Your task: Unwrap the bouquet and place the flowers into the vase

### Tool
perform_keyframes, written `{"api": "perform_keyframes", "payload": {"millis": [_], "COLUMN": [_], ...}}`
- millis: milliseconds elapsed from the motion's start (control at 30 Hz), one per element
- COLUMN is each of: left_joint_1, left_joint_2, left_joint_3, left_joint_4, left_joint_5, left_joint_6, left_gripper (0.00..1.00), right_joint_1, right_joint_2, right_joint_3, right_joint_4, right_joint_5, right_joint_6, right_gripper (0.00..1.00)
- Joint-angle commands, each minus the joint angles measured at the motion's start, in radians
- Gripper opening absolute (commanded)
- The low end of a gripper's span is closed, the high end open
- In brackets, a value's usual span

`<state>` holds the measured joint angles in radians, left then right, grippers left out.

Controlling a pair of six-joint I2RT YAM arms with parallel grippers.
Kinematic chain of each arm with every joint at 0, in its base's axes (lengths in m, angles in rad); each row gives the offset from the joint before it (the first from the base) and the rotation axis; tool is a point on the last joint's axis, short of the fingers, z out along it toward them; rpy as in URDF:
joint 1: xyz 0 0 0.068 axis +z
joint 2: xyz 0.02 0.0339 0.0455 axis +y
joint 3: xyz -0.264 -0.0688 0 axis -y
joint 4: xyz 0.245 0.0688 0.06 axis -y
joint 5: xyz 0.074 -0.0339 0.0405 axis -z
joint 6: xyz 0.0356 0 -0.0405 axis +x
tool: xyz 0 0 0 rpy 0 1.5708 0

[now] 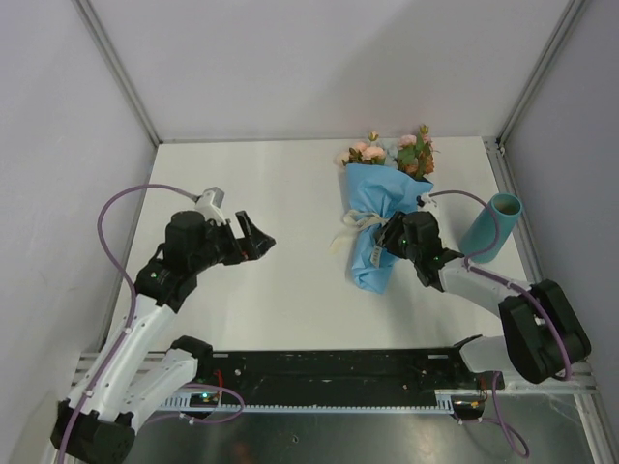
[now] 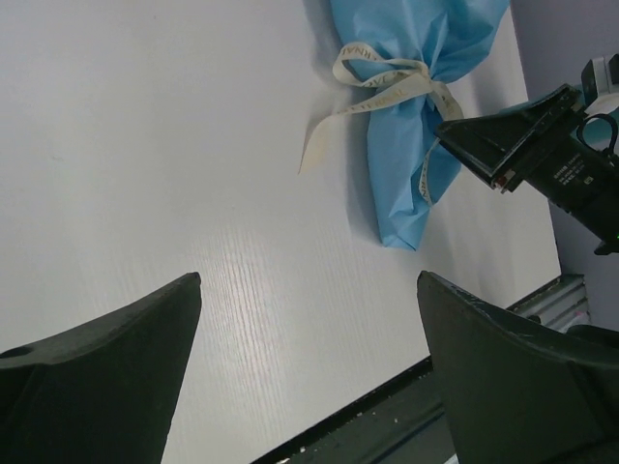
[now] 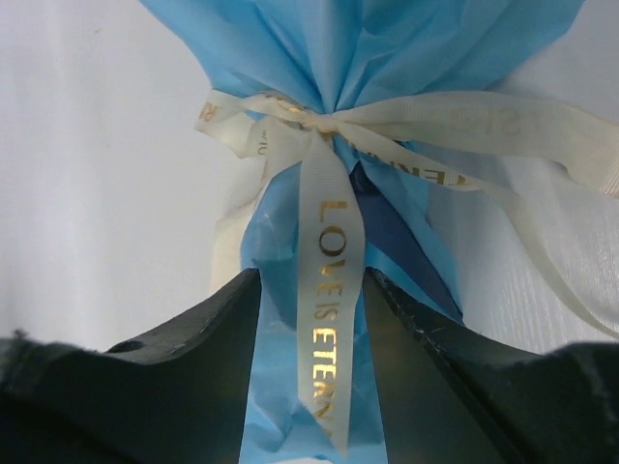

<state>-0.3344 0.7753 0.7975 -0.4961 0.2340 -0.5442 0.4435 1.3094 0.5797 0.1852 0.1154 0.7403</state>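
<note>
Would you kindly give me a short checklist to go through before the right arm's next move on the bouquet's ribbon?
1. Tail of the ribbon between the fingers of the right gripper: ok, the gold-lettered tail lies in the gap.
2. The right gripper closed on the ribbon: not ok, the jaws stand apart with blue paper showing either side.
3. Knot undone: not ok, the ribbon is tied round the bouquet.
4. The left gripper out of the way: ok, open over bare table.
5. The vase clear of the bouquet: ok, apart on its right.
6. The vase upright: ok, its round mouth faces up.
</note>
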Motion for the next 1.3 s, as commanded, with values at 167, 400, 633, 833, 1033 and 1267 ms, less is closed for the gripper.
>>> {"api": "perform_keyframes", "payload": {"millis": [167, 400, 633, 833, 1033, 1267], "left_joint_1": [-0.038, -0.223, -0.254, -0.276, -0.302, -0.34], "left_joint_2": [0.132, 0.374, 0.687, 0.835, 0.946, 1.047], "left_joint_3": [-0.017, 0.086, 0.153, 0.184, 0.225, 0.285], "left_joint_4": [0.135, 0.321, 0.534, 0.6, 0.62, 0.627], "left_joint_5": [-0.034, -0.145, -0.014, -0.016, 0.014, 0.136], "left_joint_6": [-0.094, 0.133, 0.171, 0.227, 0.273, 0.34], "left_gripper": [0.88, 0.81, 0.71, 0.71, 0.7, 0.68], "right_joint_1": [0.03, 0.042, 0.044, 0.025, 0.015, 0.009], "right_joint_2": [0.076, 0.007, -0.093, -0.182, -0.247, -0.276], "right_joint_3": [0.057, 0.057, 0.056, 0.001, -0.042, -0.055], "right_joint_4": [0.029, -0.004, -0.086, -0.104, -0.078, -0.077], "right_joint_5": [0.08, 0.069, 0.036, -0.033, -0.086, -0.103], "right_joint_6": [-0.003, -0.048, -0.11, -0.146, -0.139, -0.124], "right_gripper": [0.31, 0.01, 0.03, 0.0, 0.0, 0.0]}}
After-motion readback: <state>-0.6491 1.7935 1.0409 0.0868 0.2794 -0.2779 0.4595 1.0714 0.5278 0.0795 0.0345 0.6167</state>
